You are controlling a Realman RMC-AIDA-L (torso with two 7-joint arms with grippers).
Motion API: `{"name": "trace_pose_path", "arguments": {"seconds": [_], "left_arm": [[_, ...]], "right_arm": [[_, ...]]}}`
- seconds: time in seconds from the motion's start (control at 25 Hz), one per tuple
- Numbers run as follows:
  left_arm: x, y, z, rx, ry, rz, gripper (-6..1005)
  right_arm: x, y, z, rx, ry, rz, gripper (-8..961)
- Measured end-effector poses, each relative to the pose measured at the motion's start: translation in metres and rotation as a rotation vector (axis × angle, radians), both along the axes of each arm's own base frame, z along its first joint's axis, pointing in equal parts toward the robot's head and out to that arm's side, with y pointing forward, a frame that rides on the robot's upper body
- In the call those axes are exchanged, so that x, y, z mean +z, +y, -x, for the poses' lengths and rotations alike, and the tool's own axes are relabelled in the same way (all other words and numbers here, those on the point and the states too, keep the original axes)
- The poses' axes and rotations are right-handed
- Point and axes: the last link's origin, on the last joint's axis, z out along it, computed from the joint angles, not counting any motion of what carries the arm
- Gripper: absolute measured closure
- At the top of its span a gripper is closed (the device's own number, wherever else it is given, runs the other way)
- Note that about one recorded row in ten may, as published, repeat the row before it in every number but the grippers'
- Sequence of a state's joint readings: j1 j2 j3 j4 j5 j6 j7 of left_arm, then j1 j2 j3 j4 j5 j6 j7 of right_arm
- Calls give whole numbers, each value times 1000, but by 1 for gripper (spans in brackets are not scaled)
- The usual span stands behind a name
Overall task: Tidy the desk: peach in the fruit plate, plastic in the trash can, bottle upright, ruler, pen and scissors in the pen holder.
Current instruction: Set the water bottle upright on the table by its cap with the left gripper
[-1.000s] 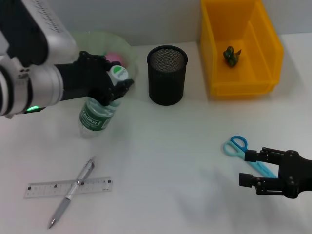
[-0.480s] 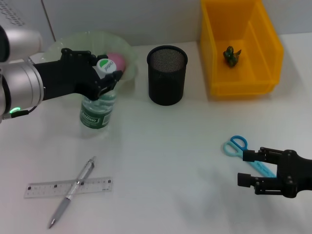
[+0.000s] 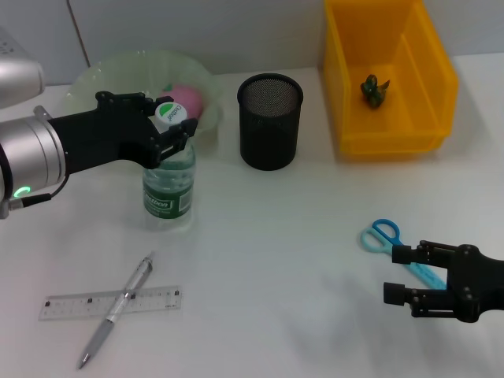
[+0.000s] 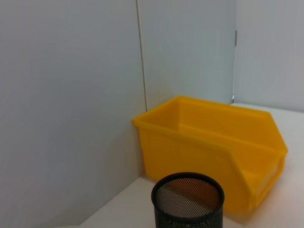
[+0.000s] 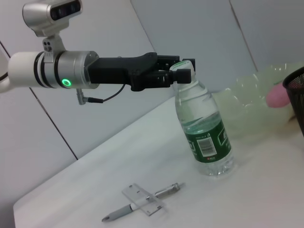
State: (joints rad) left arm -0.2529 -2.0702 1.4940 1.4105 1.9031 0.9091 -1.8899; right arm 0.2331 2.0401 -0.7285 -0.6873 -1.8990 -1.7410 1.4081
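The clear bottle with a green label and white cap stands upright on the table in front of the fruit plate. My left gripper is shut on its neck just under the cap; the right wrist view shows the same grip on the bottle by the left gripper. The pink peach lies in the plate. Green plastic lies in the yellow trash can. Ruler and pen lie crossed at front left. Blue scissors lie beside my open right gripper.
The black mesh pen holder stands between the plate and the yellow bin, close to the right of the bottle. The left wrist view shows the pen holder and the bin against the wall.
The bottle has gone from leaning to upright and shifted a little toward the front with my left gripper on its neck. The right arm has not moved.
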Motion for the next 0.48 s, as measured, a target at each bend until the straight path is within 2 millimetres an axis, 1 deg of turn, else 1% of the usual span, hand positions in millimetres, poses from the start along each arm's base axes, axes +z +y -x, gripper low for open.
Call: {"name": "trace_pose_path", "arguments": {"seconds": [0.2,0.48], "left_arm": [[-4,-2,8,-6,-53,9,495],[-5,-2,8,-12,-53,0,487]], "right_arm": [[-1,0,0,1,-4,5,114],[-1,-1,-1,-1,-4,5,114]]}}
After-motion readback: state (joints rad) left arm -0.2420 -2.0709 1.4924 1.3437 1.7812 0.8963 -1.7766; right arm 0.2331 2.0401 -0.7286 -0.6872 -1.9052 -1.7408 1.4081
